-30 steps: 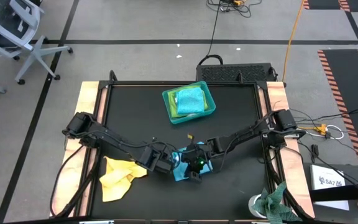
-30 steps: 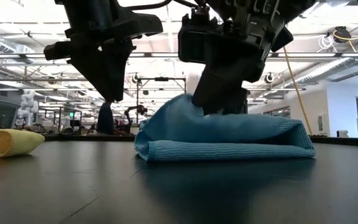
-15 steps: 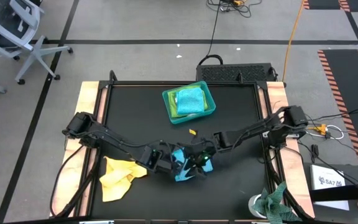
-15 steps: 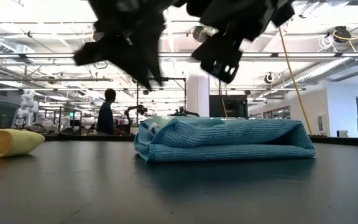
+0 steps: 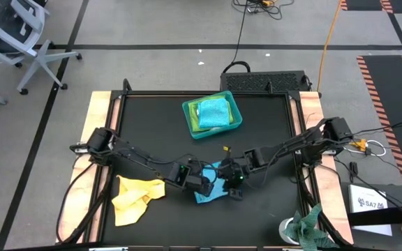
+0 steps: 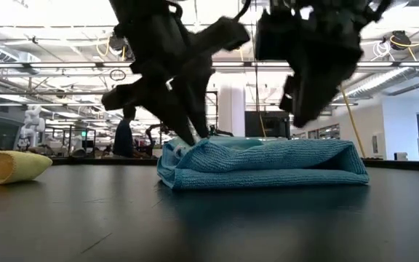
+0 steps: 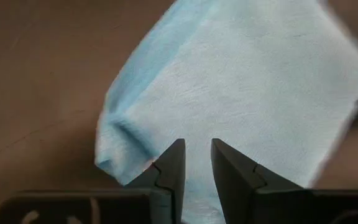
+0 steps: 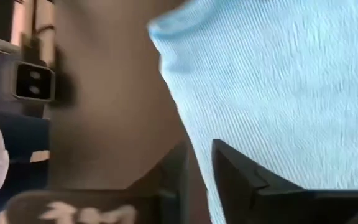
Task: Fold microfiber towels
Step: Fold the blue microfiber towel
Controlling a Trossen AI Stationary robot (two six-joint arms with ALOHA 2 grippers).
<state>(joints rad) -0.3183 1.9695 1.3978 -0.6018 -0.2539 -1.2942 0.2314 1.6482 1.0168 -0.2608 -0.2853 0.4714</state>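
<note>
1. One light blue towel point(image 5: 211, 188) lies folded into a thick pad near the front middle of the table point(image 5: 152, 125), and both arms are right over it.
2. Low view: it sits flat, with a rounded fold at one end and looser, slightly rumpled layers at the other, where the left arm is working.
3. Left gripper point(image 7: 194, 163) hovers at that rumpled end, fingers a narrow gap apart, tips down at the cloth; nothing looks pinched between them.
4. Right gripper point(image 8: 197, 163) hangs above the other half, clear of the fabric in the low view, fingers also slightly parted and empty as far as I can see.
5. My read: the fold is nearly done and this is the tidy-up, pressing or squaring the loose corner.
6. To do it well, come down gently on the raised layers and smooth toward the open edge, not against the fold, or the pad will slide on the smooth tabletop.
7. Steadying the far half with the right arm would keep the stack from skewing.
8. Further out: a crumpled yellow towel point(image 5: 135, 196) waits near the front-left corner, not yet folded.
9. Teal tray point(image 5: 189, 118) toward the back holds a folded turquoise towel point(image 5: 213, 111) over a lime green towel point(image 5: 195, 117).
</note>
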